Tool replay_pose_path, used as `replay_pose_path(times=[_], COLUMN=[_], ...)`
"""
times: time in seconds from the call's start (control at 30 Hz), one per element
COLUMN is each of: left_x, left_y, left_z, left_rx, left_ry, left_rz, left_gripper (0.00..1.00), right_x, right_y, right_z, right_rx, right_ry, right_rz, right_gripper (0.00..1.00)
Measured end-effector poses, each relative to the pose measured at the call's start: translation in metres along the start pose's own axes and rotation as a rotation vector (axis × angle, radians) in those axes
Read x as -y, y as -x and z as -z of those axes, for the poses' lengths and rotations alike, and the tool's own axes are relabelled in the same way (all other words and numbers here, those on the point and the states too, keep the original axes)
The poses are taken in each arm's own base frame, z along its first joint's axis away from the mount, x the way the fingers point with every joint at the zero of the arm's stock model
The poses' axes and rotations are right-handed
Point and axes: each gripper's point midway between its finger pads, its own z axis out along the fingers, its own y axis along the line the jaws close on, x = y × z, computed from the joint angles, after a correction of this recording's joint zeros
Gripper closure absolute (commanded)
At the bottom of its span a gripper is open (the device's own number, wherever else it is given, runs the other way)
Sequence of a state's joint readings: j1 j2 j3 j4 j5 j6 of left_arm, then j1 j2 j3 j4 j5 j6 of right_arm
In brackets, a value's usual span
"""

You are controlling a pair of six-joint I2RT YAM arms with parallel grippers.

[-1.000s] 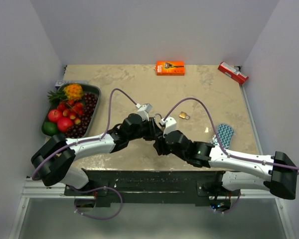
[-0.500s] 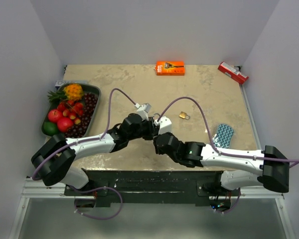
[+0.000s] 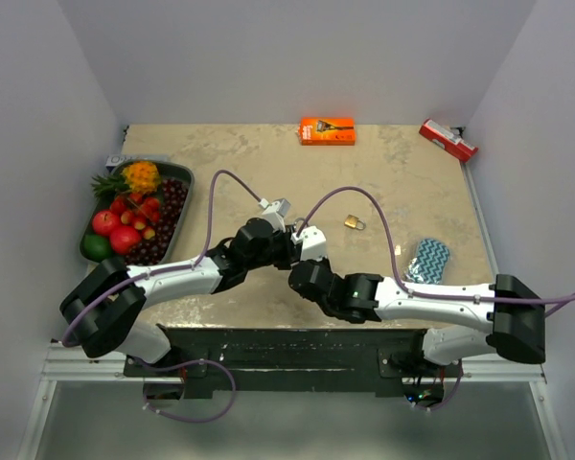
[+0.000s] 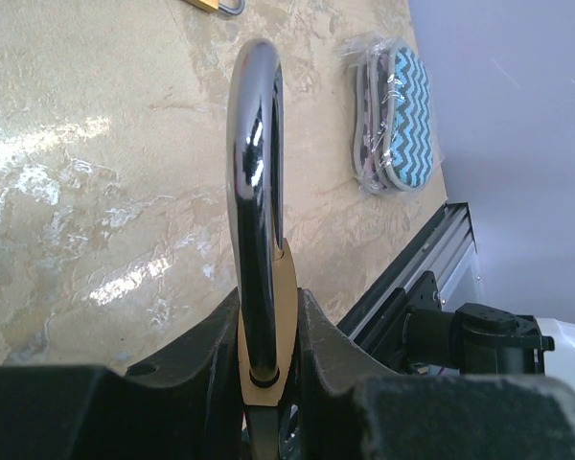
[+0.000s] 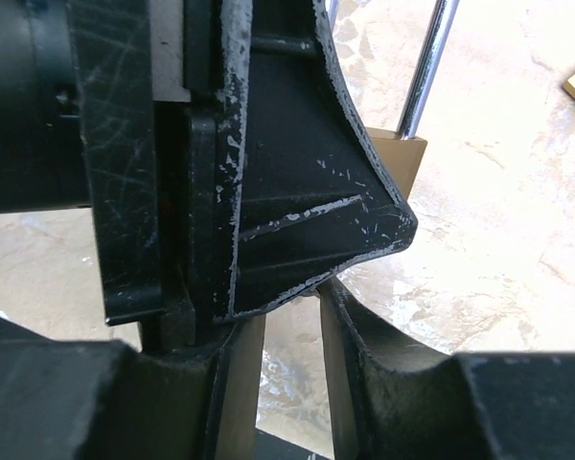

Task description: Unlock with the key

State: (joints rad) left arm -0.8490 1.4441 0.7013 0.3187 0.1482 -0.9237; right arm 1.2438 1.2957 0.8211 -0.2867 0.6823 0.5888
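My left gripper [image 4: 268,309] is shut on a brass padlock [image 4: 280,316], its chrome shackle [image 4: 254,144] pointing away over the table. From above, my left gripper [image 3: 289,233] sits mid-table with my right gripper [image 3: 304,255] pressed close on its near right. In the right wrist view, my right gripper [image 5: 292,307] has its jaws apart. Bare table shows through the gap, and the tips lie just under the left gripper's black finger [image 5: 297,192]. The padlock's body [image 5: 405,158] and shackle [image 5: 427,67] show beyond that finger. The key is hidden.
A second small brass padlock [image 3: 355,222] lies on the table right of the grippers. A chevron pouch [image 3: 427,259] lies farther right. A fruit tray [image 3: 179,172] stands at the left, with an orange box [image 3: 327,130] and a red box [image 3: 448,140] at the back.
My right arm has swung left and closed in on the left gripper, and its jaws have narrowed. The left gripper and its padlock have stayed put.
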Motion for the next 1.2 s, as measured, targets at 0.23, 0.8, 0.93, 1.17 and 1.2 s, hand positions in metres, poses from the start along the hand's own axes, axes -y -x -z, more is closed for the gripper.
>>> replay_pose_path(times=[0.23,0.8,0.93,1.17,1.2], left_x=[0.0,-0.0082,-0.0076,-0.0012,-0.0002], left_y=[0.0004,0.0067,0.0071,0.0067,0.0065], left_z=[0.0,-0.0019,-0.002,-0.0018,-0.0017], left_rx=[0.001,0.026,0.027,0.02,0.018], left_ry=[0.0,0.028,0.026,-0.006,-0.01], left_rz=[0.001,0.007,0.006,0.002,0.0], left_gripper=[1.0,1.0,1.0,1.0,1.0], right_x=[0.0035,0.0084,0.0072,0.0087,0.0092], right_y=[-0.0003,0.0016,0.0022,0.0044,0.0047], right_z=[-0.0013,-0.0094,-0.0088,-0.0026,-0.0019], right_rx=[0.005,0.012,0.012,0.015,0.015], right_ry=[-0.039,-0.155,-0.149,-0.101,-0.089], right_rz=[-0.001,-0.003,-0.019,-0.062,-0.073], right_gripper=[0.75,1.0,1.0,1.0,1.0])
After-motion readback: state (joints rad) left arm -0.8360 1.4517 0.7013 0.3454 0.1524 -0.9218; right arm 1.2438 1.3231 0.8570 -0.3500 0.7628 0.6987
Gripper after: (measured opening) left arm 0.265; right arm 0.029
